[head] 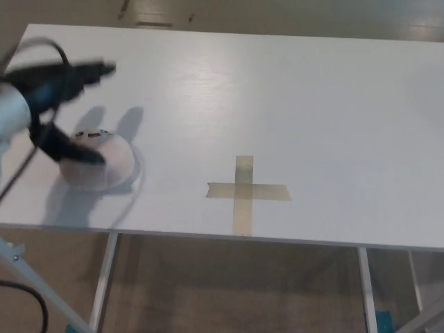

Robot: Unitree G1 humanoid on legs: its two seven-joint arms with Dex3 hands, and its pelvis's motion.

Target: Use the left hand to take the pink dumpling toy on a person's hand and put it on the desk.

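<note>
Left robot hand (59, 104) is hovering released, fingers spread, above the dumpling (97, 163), which is lying on the counter (312, 104) near its front-left edge. Risk: the lower finger, overlapping the toy, is liable to snag and drag it off.

Pale pink dumpling toy (98, 165) — round, domed — rests on the desk's (291, 104) left edge.

Left hand (59, 104) is smeared with motion blur, its arm running out of frame at nine o'clock. One dark finger crosses the pink dumpling toy (100, 165) and hides its nine o'clock side. The bench (312, 104) is clipped at three o'clock, and its legs drop off at six.
</note>
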